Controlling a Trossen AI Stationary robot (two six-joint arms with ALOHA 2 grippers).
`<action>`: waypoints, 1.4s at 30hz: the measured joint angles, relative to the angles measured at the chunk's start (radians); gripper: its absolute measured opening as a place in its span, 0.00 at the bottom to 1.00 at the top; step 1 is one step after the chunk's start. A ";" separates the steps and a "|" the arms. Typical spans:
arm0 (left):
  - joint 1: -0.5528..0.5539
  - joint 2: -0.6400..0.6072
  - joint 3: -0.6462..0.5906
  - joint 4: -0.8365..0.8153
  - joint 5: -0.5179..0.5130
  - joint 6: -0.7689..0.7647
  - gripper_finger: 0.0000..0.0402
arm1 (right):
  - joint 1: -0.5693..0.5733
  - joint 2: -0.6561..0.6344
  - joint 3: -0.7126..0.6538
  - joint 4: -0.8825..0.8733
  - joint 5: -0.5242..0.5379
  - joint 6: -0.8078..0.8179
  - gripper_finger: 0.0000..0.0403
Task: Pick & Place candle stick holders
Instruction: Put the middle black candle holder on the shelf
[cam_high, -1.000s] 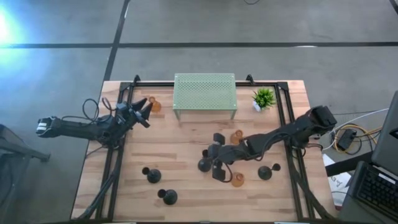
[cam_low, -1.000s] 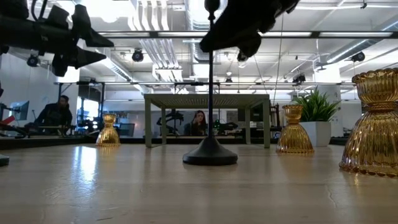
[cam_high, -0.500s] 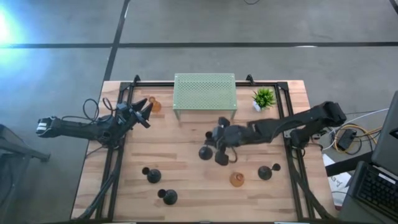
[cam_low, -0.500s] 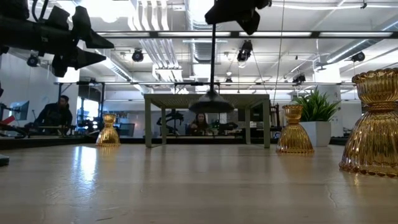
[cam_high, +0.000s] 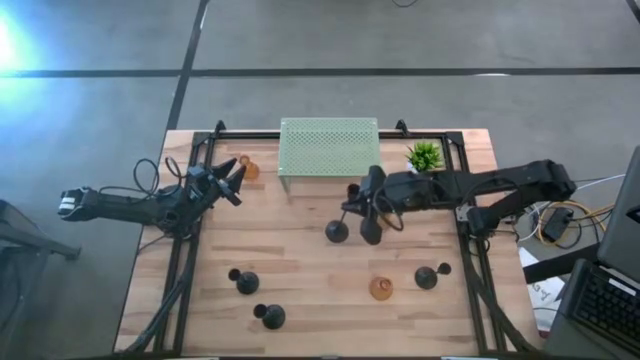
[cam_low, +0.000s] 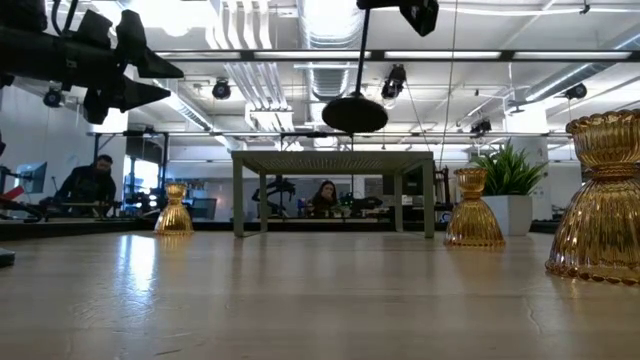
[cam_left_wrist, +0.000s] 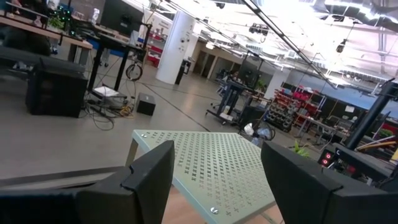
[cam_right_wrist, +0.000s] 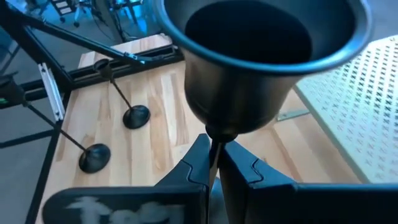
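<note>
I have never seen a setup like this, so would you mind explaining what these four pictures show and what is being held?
Two dark robot arms work at a wooden table. One picture looks straight down, one looks level across the tabletop, and two come from cameras on the wrists. The right end effector is shut on the thin stem of a black candle holder, lifted clear of the wood beside a green mesh stand. The left end effector waits open at the table's left edge. Other black holders, amber glass ones and a small plant stand on the table.
</note>
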 joint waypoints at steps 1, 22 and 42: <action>0.000 0.000 0.000 -0.001 0.000 0.000 0.61 | -0.003 -0.004 0.005 -0.008 0.000 0.001 0.02; -0.001 0.000 0.000 -0.007 0.000 0.002 0.61 | -0.094 0.019 0.258 -0.295 -0.032 -0.014 0.03; -0.001 0.000 0.000 -0.007 0.000 0.002 0.61 | -0.346 0.019 0.362 -0.364 -0.181 -0.137 0.03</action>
